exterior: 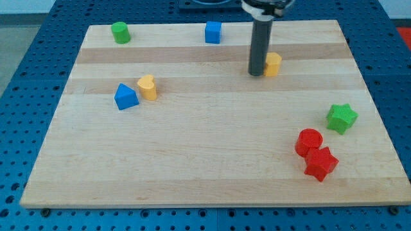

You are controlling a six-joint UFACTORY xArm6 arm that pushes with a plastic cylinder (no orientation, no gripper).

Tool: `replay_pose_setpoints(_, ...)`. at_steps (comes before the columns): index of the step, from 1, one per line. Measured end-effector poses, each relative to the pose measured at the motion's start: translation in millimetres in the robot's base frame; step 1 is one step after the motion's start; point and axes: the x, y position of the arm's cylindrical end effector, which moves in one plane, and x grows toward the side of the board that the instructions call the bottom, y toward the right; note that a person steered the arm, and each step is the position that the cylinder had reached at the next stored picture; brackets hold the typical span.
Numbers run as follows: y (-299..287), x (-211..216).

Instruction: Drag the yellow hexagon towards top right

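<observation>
Yellow hexagon (273, 64) touching right side of my tip (256, 74); rod holds nothing, just presses

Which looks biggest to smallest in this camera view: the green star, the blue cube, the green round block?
1. green star
2. and 3. blue cube and green round block look alike. The star sits nearer the view's bottom, so perhaps nearer the camera.

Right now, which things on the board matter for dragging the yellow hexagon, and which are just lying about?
Job: yellow hexagon, my tip touching its left side.

Lying about: yellow block, blue block, blue cube, green cylinder, green star, red cylinder, red star.
</observation>
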Motion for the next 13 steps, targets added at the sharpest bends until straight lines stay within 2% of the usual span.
replay_pose_setpoints(6, 109, -13)
replay_pose_setpoints(9, 109, -65)
replay_pose_setpoints(13, 111, -76)
